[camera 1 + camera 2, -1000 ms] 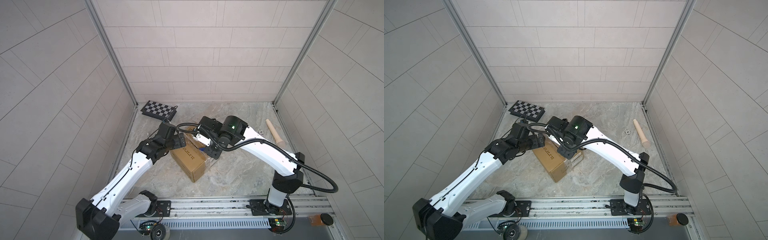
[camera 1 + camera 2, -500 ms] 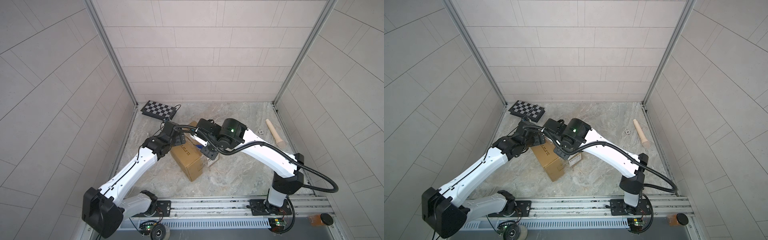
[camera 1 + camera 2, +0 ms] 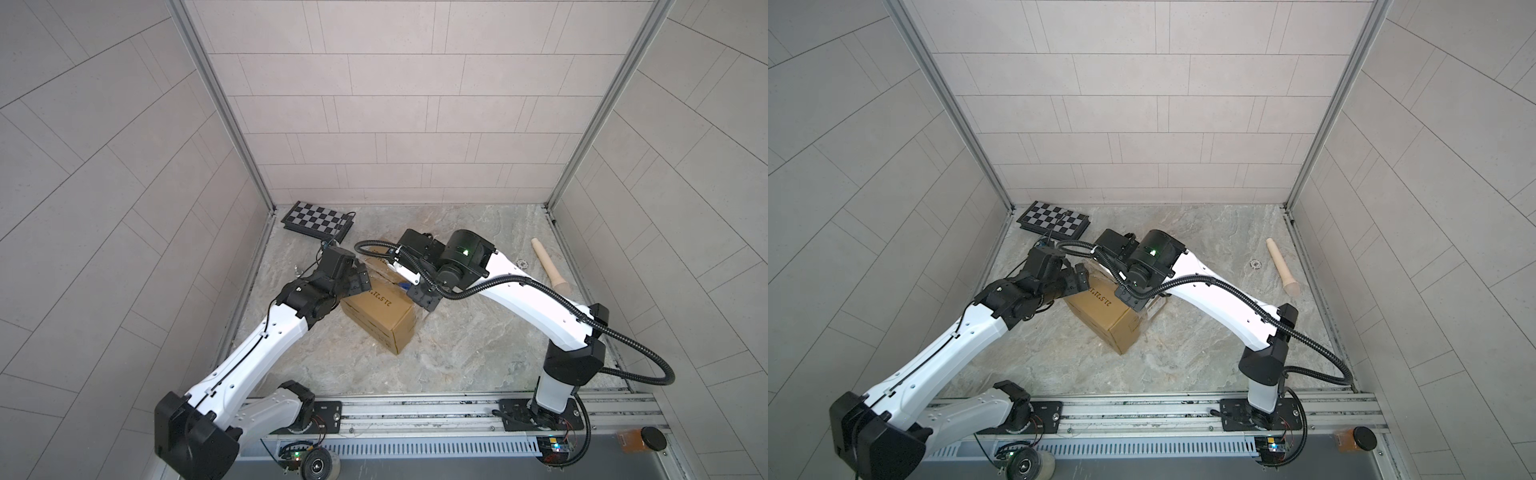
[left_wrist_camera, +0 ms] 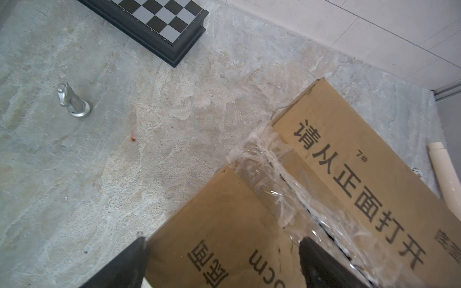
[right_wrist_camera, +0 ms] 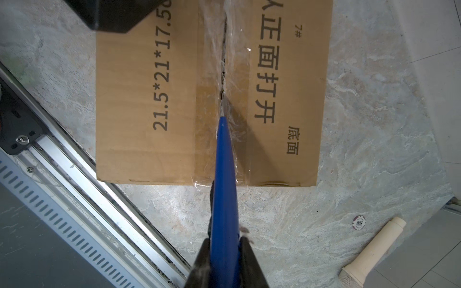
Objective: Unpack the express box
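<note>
Right wrist view recorded the right gripper (image 5: 224,243) clenched on a blue-handled cutter (image 5: 223,174), its thin metal tip resting in the taped centre seam of the express box (image 5: 149,99). In both top views the box sat just left of centre frame on the marble-patterned table (image 3: 457,361), between the two arms. The left gripper (image 4: 223,240) stood released, jaws spread wide over one flap near a box corner (contact could not be confirmed).

The box was brown corrugated cardboard, matte, square-edged, with black print. The clear tape (image 4: 269,159) was glossy and wrinkled, and partly split along the seam.

The box was judged light, stiff at its edges, with flaps likely to flex. The slick tape would offer poor purchase. The best hold was judged to be a flap's free edge at the seam, or opposite side walls.
</note>
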Available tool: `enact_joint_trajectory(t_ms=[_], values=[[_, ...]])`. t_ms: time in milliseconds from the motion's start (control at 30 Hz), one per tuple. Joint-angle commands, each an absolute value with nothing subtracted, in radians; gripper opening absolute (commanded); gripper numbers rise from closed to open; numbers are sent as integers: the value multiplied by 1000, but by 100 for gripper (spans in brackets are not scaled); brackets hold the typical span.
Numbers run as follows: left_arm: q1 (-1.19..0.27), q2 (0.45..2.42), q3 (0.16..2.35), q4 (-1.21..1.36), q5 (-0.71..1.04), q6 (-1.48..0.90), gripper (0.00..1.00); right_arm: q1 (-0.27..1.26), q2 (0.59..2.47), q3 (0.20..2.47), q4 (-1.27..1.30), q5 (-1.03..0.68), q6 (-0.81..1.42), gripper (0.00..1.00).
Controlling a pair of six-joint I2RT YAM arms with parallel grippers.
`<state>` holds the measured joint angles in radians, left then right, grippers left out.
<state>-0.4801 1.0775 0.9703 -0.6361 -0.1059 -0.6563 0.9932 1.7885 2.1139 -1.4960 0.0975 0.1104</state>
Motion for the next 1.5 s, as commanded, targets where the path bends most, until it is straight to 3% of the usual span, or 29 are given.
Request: enact_joint_trajectory(t_ms=[0, 267, 700, 1100, 1467], values=[[-472, 1056, 941, -804, -37, -692, 99, 978, 1819, 2139, -1610, 129, 58, 0], [-471, 1029, 1129, -888, -17, -664, 99, 976, 1853, 2164, -1598, 144, 46, 0], [-572, 1162, 961, -856, -134, -768, 98, 983, 1891, 2179, -1631, 141, 95, 0], [-571, 1206, 887, -874, -195, -813, 98, 977, 1755, 2065, -1665, 179, 101, 0], [-571, 1198, 846, -832, -178, -822, 98, 991, 1932, 2204, -1631, 227, 159, 0]])
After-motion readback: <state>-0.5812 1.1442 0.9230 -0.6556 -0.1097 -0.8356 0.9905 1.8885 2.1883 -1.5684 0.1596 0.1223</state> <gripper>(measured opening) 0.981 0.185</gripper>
